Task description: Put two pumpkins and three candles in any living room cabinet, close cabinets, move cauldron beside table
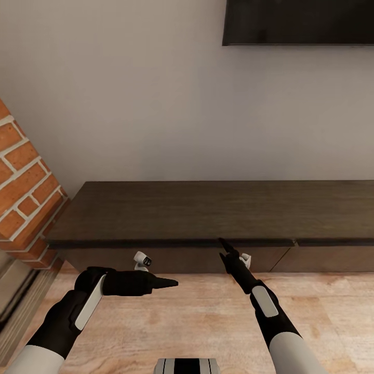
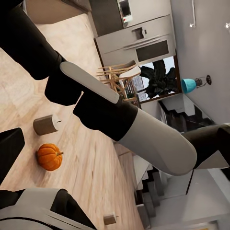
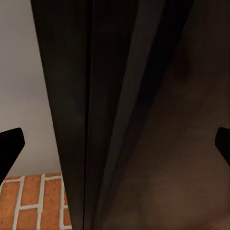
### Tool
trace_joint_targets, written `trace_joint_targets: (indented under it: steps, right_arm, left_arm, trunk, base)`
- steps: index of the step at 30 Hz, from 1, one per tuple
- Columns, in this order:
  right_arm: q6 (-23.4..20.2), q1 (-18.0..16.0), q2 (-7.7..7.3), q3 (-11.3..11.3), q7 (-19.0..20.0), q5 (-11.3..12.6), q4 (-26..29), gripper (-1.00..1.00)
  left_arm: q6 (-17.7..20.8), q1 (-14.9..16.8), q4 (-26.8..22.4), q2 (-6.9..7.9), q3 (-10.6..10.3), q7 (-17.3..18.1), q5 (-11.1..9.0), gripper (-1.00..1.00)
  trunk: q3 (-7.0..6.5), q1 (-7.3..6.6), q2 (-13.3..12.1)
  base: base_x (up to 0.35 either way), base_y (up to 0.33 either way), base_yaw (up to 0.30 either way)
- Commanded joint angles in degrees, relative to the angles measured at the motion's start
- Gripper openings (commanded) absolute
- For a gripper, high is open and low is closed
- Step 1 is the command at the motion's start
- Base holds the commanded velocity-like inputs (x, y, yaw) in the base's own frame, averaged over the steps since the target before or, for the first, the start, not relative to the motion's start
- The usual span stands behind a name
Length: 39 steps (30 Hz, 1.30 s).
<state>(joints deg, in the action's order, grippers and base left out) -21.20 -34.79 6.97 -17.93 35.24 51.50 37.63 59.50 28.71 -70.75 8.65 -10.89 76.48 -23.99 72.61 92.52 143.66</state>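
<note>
We found the right gripper (image 1: 224, 244) raised to the front edge of the cabinet (image 1: 208, 208), its tips just under the overhanging top, near the seam between two drawer fronts. In the right wrist view its two fingertips (image 3: 10, 143) stood wide apart, holding nothing, with the dark cabinet edge between them. The left gripper (image 1: 169, 283) hung over the wood floor (image 1: 208, 322), pointing across toward the right arm; its fingers stood wide apart and empty.

We judged the step in hand to be opening a drawer. The next move calls for a fingertip hooked under a handle-less front, then a straight pull.

Count, left wrist view: one pumpkin (image 2: 50, 156), two candles (image 2: 46, 124) (image 2: 110, 219), all on the floor. One candle lay near the pumpkin, the other well apart. Cabinet: one, drawers shut.
</note>
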Motion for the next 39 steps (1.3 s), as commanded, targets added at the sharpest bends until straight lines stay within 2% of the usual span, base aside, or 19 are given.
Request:
trace_joint_targets:
  steps: [1,39]
  right_arm:
    - [-0.5,0.0,0.06,-0.3,0.1,0.4,0.0,1.0]
    - [-0.5,0.0,0.06,-0.3,0.1,0.4,0.0,1.0]
  left_arm:
    - [0.5,0.0,0.0,0.05,-0.1,0.1,-0.2,1.0]
    - [0.5,0.0,0.0,0.05,-0.1,0.1,-0.2,1.0]
  trunk:
    - [0.04,-0.01,0.0]
    - [0.04,-0.01,0.0]
  base:
    - [0.002,0.0,0.0]
    - [0.0,0.0,0.0]
